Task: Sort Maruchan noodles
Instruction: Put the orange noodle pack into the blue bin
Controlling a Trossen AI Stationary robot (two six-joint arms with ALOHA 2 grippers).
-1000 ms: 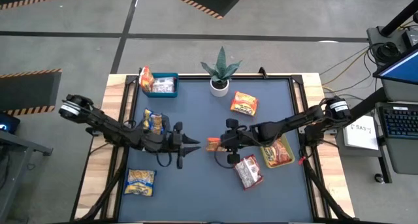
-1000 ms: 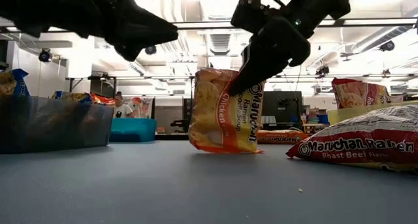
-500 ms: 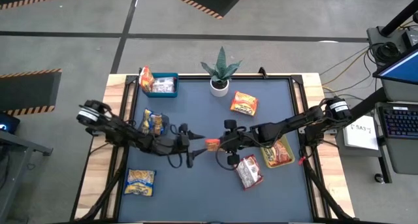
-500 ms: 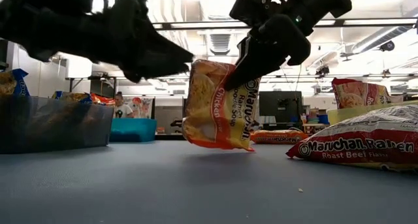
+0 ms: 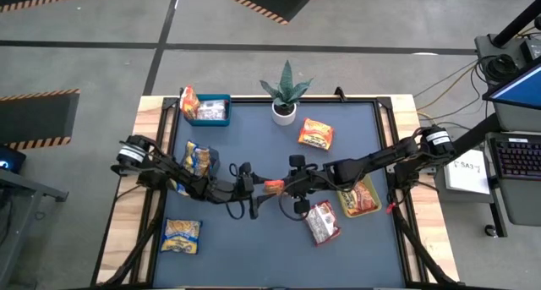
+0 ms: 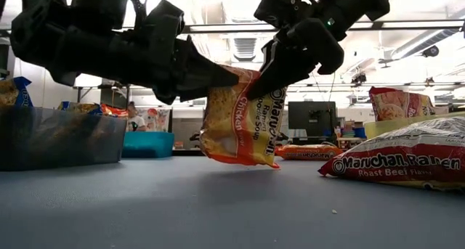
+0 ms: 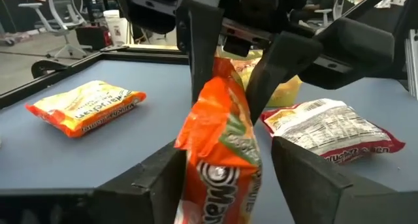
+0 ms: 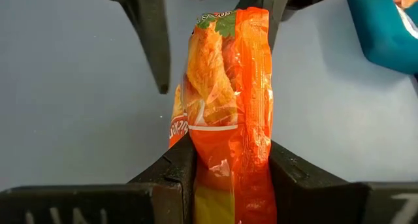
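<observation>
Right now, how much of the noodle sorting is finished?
Some packets already sit in the blue bin and the yellow-green bin. In hand: the right hand pinches an orange chicken packet above the table, and the left hand has its open fingers around it, like a handover. Left on the mat: a roast beef packet, an orange one by the plant, and a yellow-and-blue one.

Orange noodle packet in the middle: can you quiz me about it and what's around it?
1. True or false: the orange crinkly plastic Chicken noodle packet lies flat on the blue table.
2. Which arm's pincer clamps that packet? A left, B right, C neither.
3. Fill in: the red-and-white plastic packet lying nearby reads "Roast ___".
Key: 1 false, it hangs above the table; 2 B, the right pincer; 3 Beef.
</observation>
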